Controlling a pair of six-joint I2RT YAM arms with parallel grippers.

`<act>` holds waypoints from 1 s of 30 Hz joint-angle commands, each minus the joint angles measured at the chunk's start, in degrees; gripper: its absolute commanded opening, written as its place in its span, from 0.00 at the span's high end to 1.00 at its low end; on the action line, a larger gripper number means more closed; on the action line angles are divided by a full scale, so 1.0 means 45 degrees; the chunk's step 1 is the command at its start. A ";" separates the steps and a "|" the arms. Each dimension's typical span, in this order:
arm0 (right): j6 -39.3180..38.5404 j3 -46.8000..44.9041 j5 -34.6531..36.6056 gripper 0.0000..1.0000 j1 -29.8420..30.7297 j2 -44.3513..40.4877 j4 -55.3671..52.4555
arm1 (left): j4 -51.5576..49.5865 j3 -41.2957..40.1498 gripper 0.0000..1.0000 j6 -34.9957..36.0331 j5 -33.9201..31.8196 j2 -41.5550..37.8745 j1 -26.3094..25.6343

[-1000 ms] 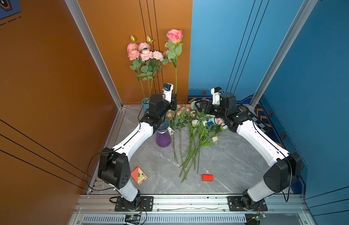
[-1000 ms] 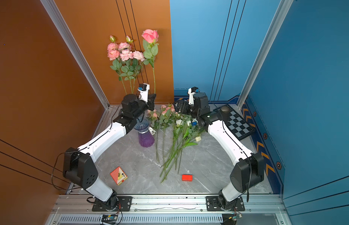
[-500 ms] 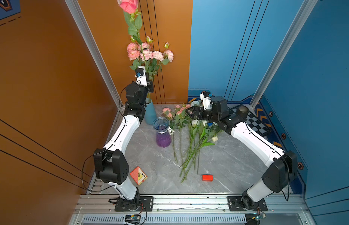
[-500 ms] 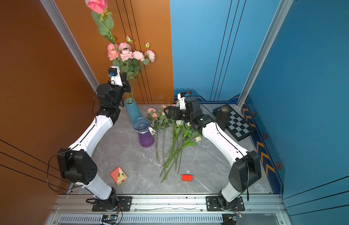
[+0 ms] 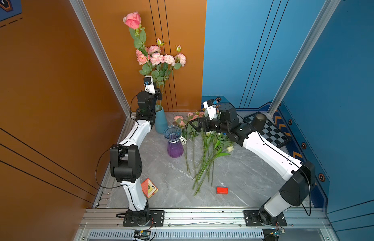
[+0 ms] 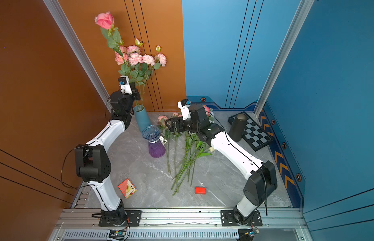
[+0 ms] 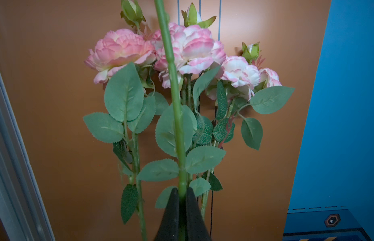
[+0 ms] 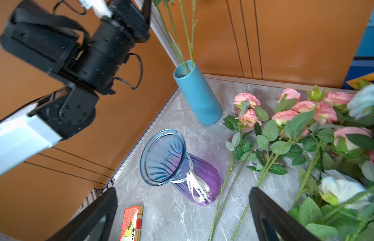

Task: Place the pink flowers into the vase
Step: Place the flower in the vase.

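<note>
Since half a second ago: tall pink rose stem (image 5: 140, 39) lowered toward teal cylindrical vase (image 5: 160, 121), clamped in left gripper (image 7: 182, 197). Insertion imminent. Right gripper (image 8: 182, 210) wide open, empty.

A matt blue vase (image 8: 199, 98), smooth as glazed ceramic, stands on a polished grey marble-look counter (image 5: 244, 177); beside the vase, a ribbed, glossy glass jar (image 8: 177, 167) tied with satin ribbon (image 8: 194, 183), and cloth-like pink flowers (image 7: 190, 50) with plastic-looking stems.
</note>
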 commanded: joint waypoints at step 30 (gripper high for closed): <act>-0.0844 0.0271 -0.0095 0.00 0.0461 -0.0345 0.0212 | 0.1029 -0.3120 1.00 -0.0831 -0.0095 0.0808 -0.0006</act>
